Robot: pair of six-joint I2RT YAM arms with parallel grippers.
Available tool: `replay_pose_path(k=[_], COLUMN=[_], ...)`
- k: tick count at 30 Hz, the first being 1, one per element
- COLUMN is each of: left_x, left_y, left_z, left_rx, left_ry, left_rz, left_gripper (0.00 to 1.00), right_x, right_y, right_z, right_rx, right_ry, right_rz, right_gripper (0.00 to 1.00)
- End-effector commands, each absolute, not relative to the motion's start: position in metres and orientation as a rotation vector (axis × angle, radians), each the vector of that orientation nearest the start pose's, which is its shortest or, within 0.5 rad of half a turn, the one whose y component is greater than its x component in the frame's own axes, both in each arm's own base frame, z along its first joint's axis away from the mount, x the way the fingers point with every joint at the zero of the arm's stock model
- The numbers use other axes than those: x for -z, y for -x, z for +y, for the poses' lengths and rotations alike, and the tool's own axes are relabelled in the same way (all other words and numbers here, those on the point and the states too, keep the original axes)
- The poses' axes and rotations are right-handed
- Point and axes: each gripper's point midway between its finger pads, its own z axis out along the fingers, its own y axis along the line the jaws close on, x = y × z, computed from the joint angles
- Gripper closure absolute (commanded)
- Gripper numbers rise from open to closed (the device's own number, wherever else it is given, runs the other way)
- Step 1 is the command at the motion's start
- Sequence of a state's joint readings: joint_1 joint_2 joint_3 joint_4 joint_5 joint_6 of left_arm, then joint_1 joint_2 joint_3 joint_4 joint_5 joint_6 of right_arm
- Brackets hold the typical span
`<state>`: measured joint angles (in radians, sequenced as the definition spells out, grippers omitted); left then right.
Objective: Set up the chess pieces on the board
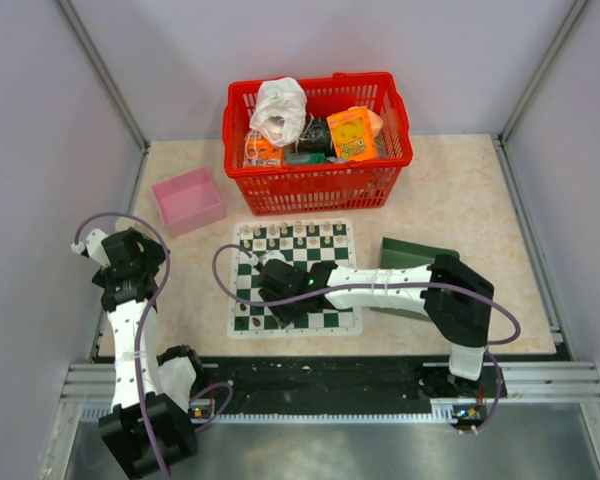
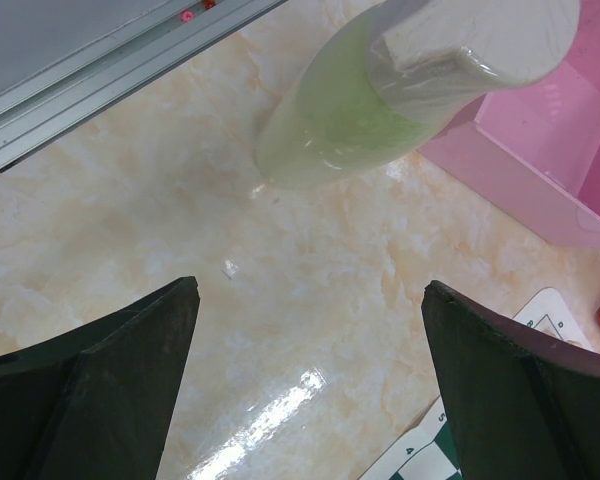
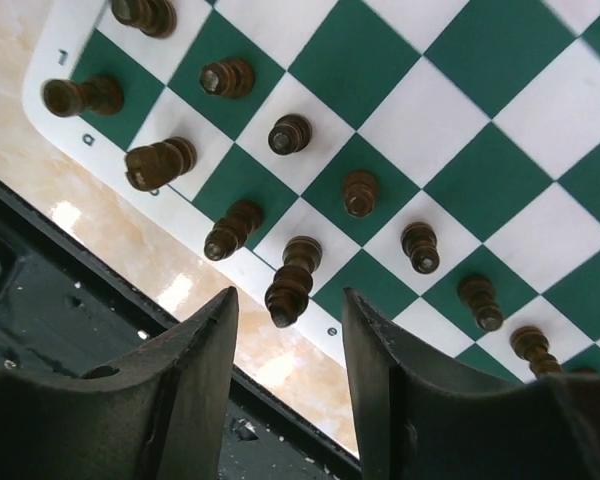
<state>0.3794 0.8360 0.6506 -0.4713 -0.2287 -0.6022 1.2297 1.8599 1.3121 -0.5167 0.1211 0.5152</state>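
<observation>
The green and white board [image 1: 238, 325] lies mid-table, its near edge filling the right wrist view [image 3: 450, 110]. Several dark brown chess pieces [image 3: 288, 133] stand upright in two rows along that edge. A taller dark piece [image 3: 292, 280] stands on the edge square by the letter e. My right gripper [image 3: 290, 305] hovers over it, open, with neither finger touching it. From above, the right gripper [image 1: 280, 300] sits over the board's near left part. My left gripper [image 2: 310, 290] is wide open over bare table left of the board, and holds nothing.
A red basket [image 1: 315, 140] of packets stands behind the board, and a pink box [image 1: 188, 200] at the back left. A dark green tray [image 1: 410, 255] lies right of the board, under the right arm. Cream chessmen [image 1: 290, 238] line the far rows. A pale green cylinder [image 2: 380, 90] looms close to the left wrist camera.
</observation>
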Motion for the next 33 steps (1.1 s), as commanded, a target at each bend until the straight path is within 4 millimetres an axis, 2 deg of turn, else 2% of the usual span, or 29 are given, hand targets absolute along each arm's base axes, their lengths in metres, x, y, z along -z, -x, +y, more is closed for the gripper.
replay_pose_path(k=[1, 4, 6, 8, 11, 16, 20, 22, 25, 27, 28, 29, 33], left_x=[-0.155, -0.155, -0.155, -0.156, -0.156, -0.158, -0.156, -0.155, -0.155, -0.155, -0.155, -0.156, -0.155], left_y=[-0.249, -0.249, -0.249, -0.249, -0.25, -0.252, -0.252, -0.253, -0.255, -0.257, -0.257, -0.257, -0.258], left_z=[0.123, 0.122, 0.122, 0.122, 0.121, 0.121, 0.121, 0.12, 0.119, 0.118, 0.119, 0.119, 0.118], left_rx=[-0.151, -0.147, -0.145, -0.143, -0.139, -0.129, -0.131, -0.119, -0.111, -0.101, -0.102, -0.1, -0.096], left_ry=[1.137, 1.138, 1.137, 1.138, 1.136, 1.131, 1.137, 1.136, 1.136, 1.132, 1.134, 1.135, 1.137], left_rz=[1.847, 1.847, 1.846, 1.846, 1.845, 1.842, 1.842, 1.843, 1.844, 1.847, 1.846, 1.844, 1.845], left_gripper=[0.01, 0.01, 0.01, 0.01, 0.01, 0.01, 0.01, 0.01, 0.01, 0.01, 0.01, 0.01, 0.01], right_x=[-0.126, -0.158, -0.174, -0.186, -0.189, -0.17, -0.151, -0.137, -0.115, -0.105, -0.103, -0.103, -0.116], right_y=[-0.153, -0.159, -0.167, -0.181, -0.207, -0.245, -0.262, -0.265, -0.266, -0.269, -0.271, -0.273, -0.284], right_z=[0.412, 0.398, 0.38, 0.355, 0.307, 0.211, 0.135, 0.103, 0.068, 0.052, 0.051, 0.054, 0.087], right_rx=[-0.544, -0.547, -0.521, -0.471, -0.396, -0.268, -0.149, -0.103, -0.046, -0.016, -0.024, -0.045, -0.261], right_ry=[0.842, 0.79, 0.737, 0.643, 0.474, 0.176, -0.055, -0.167, -0.298, -0.364, -0.37, -0.361, -0.25], right_rz=[2.365, 2.293, 2.249, 2.215, 2.207, 2.265, 2.3, 2.332, 2.383, 2.403, 2.407, 2.41, 2.389], right_gripper=[0.53, 0.52, 0.45, 0.38, 0.35, 0.34, 0.34, 0.35, 0.35, 0.35, 0.35, 0.36, 0.42])
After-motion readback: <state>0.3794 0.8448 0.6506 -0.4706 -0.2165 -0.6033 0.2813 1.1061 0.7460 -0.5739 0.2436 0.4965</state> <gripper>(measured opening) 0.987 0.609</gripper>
